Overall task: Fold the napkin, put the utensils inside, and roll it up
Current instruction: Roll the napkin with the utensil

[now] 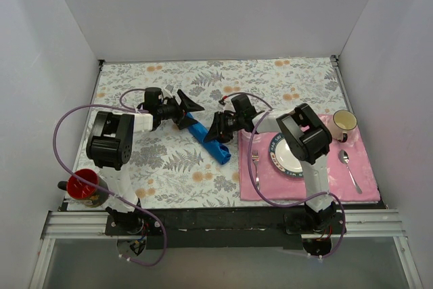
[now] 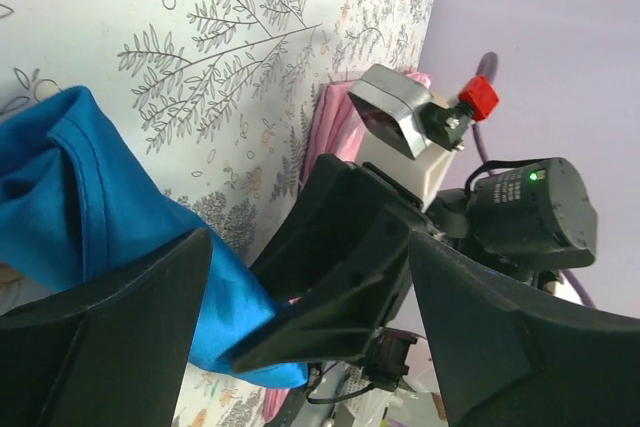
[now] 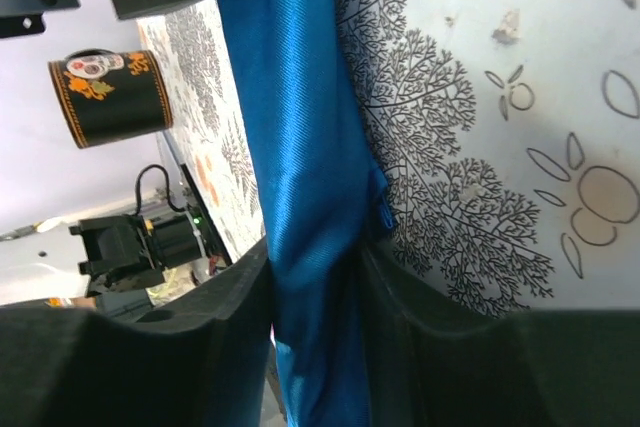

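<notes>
The blue napkin [image 1: 211, 143] lies as a narrow roll on the floral tablecloth, left of the pink mat. My right gripper [image 1: 216, 128] is shut on the roll near its middle; in the right wrist view the fingers [image 3: 190, 347] press the blue cloth [image 3: 300, 147] from both sides. My left gripper [image 1: 192, 114] is open at the roll's far end, its fingers [image 2: 110, 337] wide apart with the napkin [image 2: 90, 197] beside one finger and the right gripper's finger between them. The knife is not in view.
A pink rose-patterned mat [image 1: 358, 187] at the right holds a fork [image 1: 256, 161], a plate [image 1: 283, 157], a spoon [image 1: 349, 167] and a cream mug [image 1: 344, 122]. A dark mug with a red inside [image 1: 82, 185] stands at the front left corner.
</notes>
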`<state>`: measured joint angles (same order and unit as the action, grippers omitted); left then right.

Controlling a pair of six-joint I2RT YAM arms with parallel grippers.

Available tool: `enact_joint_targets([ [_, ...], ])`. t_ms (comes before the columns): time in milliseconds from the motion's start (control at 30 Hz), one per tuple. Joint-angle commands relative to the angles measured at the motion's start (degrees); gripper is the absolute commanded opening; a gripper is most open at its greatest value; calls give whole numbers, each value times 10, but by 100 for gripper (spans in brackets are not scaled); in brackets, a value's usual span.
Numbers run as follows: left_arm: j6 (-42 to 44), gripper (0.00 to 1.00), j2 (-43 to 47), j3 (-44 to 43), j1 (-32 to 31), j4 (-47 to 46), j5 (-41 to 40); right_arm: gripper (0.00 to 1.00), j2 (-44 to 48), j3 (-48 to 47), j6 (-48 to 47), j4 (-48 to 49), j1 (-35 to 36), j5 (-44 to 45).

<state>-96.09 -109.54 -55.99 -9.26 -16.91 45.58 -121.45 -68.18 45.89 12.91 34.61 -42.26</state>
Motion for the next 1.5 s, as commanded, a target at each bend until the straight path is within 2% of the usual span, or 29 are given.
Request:
enact_joint_targets([
  [0, 38, 79, -11, -18, 2, -7, -18, 50, 31, -21, -76, -82, 2, 26],
  [100, 42, 78, -27, -15, 2, -3, -18, 55, 48, -56, -150, -182, 2, 61],
  [300, 49, 78, -34, -17, 2, 8, -28, 65, 82, -74, -272, -297, 3, 105],
  [433, 50, 78, -38, -24, 2, 13, -28, 66, 110, -32, -309, -304, 5, 128],
  [567, 51, 78, -43, -27, 2, 19, -30, 63, 135, 14, -320, -297, 6, 183],
  [700, 58, 78, -49, -34, 2, 34, -36, 46, 136, 27, -338, -290, 14, 225],
  [800, 62, 78, -54, -45, 2, 48, -35, 43, 126, 26, -349, -285, 25, 266],
  [933, 74, 78, -64, -64, 2, 81, -36, 42, 121, -30, -381, -340, 53, 355],
  [967, 78, 78, -66, -67, 2, 92, -37, 43, 129, -58, -387, -349, 60, 372],
  [1067, 82, 78, -67, -76, 3, 107, -36, 58, 149, -105, -409, -386, 93, 464],
  [1100, 82, 78, -67, -77, 2, 109, -37, 69, 154, -115, -415, -400, 113, 487],
  [1133, 82, 78, -68, -81, 2, 111, -37, 73, 158, -124, -420, -405, 125, 530],
  [1200, 84, 78, -68, -83, 2, 118, -37, 77, 167, -142, -440, -409, 145, 564],
  [1300, 83, 78, -68, -83, 2, 121, -37, 78, 159, -158, -457, -391, 174, 569],
  [1467, 86, 79, -67, -79, 2, 126, -39, 79, 91, -211, -477, -409, 196, 564],
])
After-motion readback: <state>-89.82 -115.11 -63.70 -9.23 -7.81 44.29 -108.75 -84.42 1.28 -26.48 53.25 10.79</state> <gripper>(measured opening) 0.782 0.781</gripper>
